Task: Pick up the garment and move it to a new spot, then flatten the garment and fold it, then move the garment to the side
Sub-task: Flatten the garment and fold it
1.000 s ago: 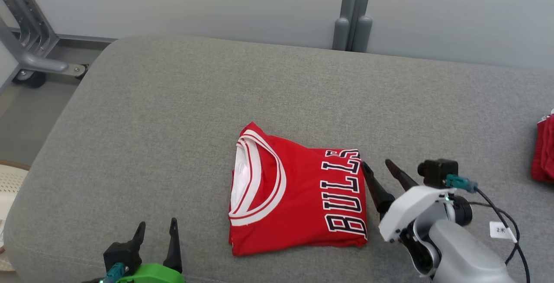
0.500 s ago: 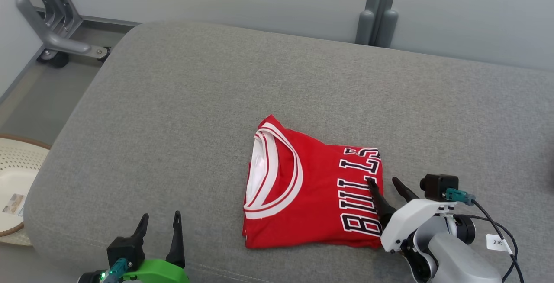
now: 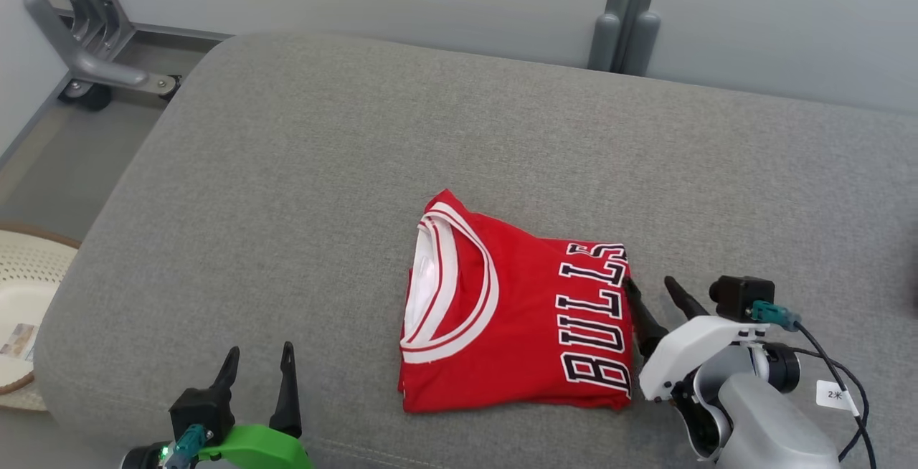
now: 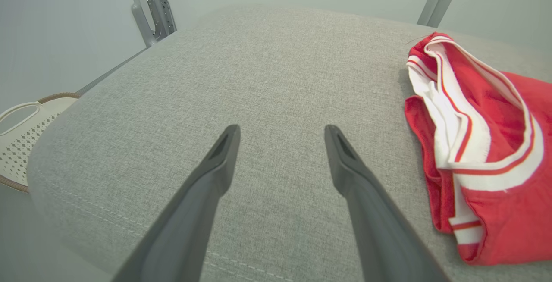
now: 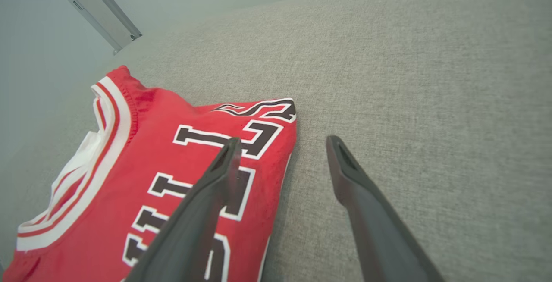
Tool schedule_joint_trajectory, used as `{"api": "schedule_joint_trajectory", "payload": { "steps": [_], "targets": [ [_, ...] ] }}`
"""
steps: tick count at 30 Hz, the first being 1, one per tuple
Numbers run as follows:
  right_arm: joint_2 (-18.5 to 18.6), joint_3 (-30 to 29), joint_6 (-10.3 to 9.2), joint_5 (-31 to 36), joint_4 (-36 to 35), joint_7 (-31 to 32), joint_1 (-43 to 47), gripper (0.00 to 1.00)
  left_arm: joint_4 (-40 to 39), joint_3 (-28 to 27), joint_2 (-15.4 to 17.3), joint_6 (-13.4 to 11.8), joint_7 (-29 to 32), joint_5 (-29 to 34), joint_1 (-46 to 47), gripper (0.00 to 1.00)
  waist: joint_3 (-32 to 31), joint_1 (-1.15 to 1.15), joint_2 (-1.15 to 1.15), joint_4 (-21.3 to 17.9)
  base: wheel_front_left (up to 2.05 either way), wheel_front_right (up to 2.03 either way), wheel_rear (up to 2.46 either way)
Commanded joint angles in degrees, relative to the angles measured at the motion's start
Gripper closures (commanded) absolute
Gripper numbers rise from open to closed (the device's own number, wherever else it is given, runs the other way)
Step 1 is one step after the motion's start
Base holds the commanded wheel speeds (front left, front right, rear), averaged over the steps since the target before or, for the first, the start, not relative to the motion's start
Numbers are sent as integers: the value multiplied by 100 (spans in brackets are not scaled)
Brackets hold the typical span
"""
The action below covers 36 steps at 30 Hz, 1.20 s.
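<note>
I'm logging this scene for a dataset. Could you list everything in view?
Folded Bulls jersey: one, red with white trim and black lettering, lying on the cushion, centre-right.
Upholstered cushion: one, grey, under the jersey, spanning the head view.
Perforated basket: one, white with a brown rim, lower down beside the cushion's left end.
Wheeled metal frame: one, grey, on the floor at far left.
Upright posts: two, grey, against the wall behind the cushion.
Left gripper: one, dark fingers on a green mount, open, over bare cushion at near left.
Right gripper: one, dark fingers on a white mount, open, at the jersey's right edge.
</note>
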<state>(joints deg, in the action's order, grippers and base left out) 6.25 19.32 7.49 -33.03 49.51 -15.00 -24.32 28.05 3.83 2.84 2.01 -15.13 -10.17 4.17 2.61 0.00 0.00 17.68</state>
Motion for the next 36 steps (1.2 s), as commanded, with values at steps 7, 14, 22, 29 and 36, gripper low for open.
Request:
{"api": "schedule_joint_trajectory", "payload": {
  "steps": [7,14,22,29,36],
  "targets": [
    [67,-568,-2,512,-482,-21,304,0,-106,-145,16,-35,2,65,-74,0,-157,0,0,-596,0,0,0],
    [11,-1213,-2,1080,-1092,-19,732,0,-137,-320,17,-61,3,140,-165,0,-302,0,0,-1119,0,0,0],
    [-96,-1612,-2,1922,-1846,-19,1302,0,-183,-553,19,-67,3,301,-300,0,-401,0,0,-1560,0,0,0],
    [-210,-1727,-2,2389,-2381,-19,1781,0,-237,-758,21,-77,3,339,-437,0,-508,0,0,-1747,0,0,0],
    [-272,-1639,-3,2606,-2696,-19,2070,0,-273,-811,20,-52,3,378,-526,0,-555,0,0,-1798,0,0,0]
  ]
}}
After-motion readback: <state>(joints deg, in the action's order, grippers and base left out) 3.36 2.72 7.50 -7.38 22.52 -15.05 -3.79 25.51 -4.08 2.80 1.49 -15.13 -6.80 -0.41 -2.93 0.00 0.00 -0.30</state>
